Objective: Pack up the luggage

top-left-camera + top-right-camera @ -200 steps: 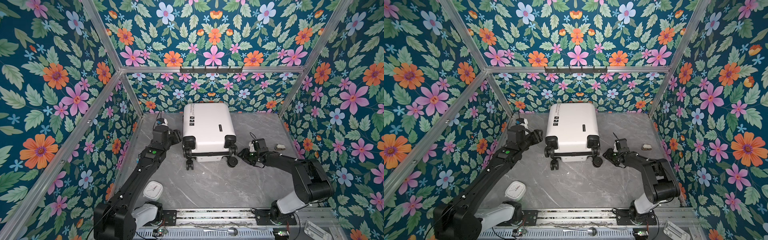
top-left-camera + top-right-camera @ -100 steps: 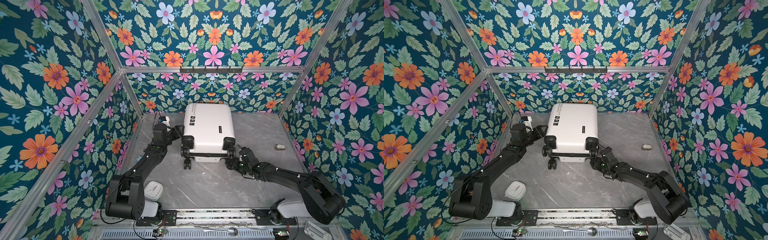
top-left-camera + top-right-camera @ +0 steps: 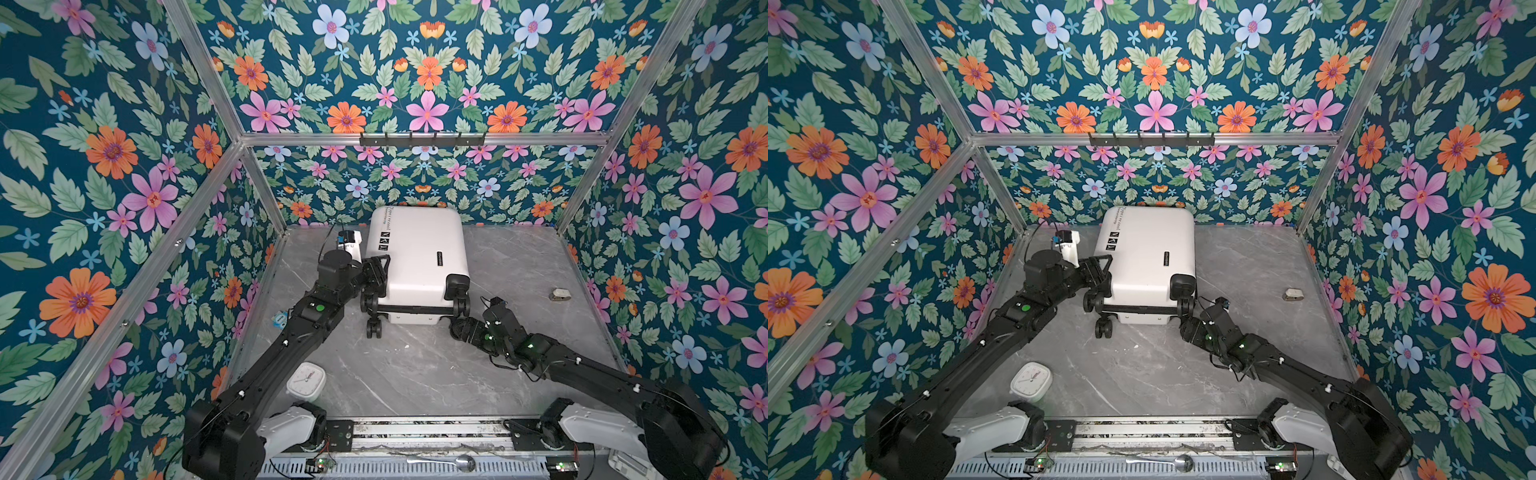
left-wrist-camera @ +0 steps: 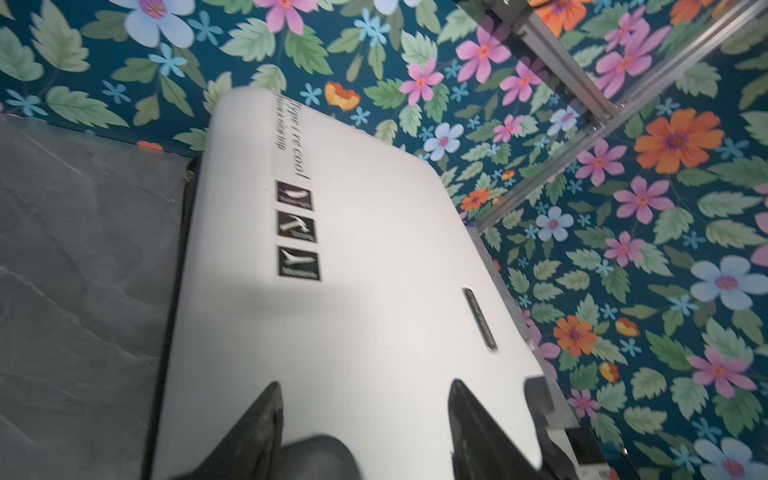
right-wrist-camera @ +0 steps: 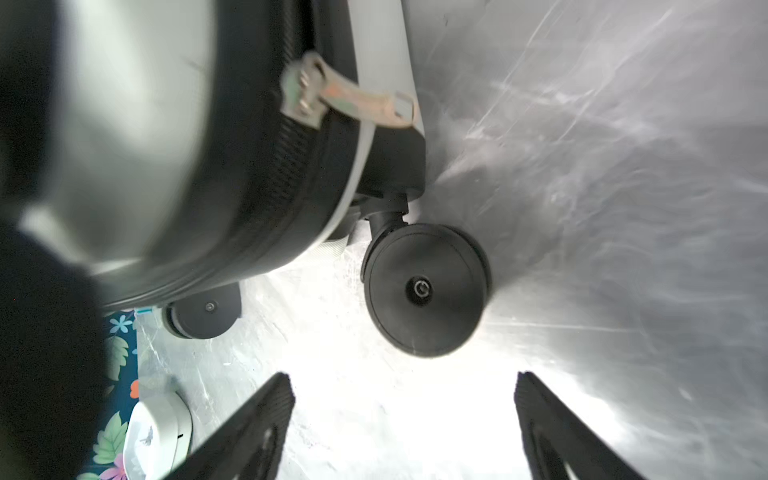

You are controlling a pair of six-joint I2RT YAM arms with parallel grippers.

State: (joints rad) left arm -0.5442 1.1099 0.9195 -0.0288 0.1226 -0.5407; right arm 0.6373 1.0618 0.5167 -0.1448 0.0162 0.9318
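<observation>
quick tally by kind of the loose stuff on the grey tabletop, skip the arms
suitcase: 1
alarm clock: 1
small pale item near the right wall: 1
small blue item near the left wall: 1
total: 4

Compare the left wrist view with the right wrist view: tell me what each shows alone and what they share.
Left wrist only: the printed face of the luggage, with text and three black icons. Right wrist only: its zipper pull, two black wheels and the white clock. Shared: the luggage itself, the grey table, and an open gripper each, the left gripper and the right gripper.
</observation>
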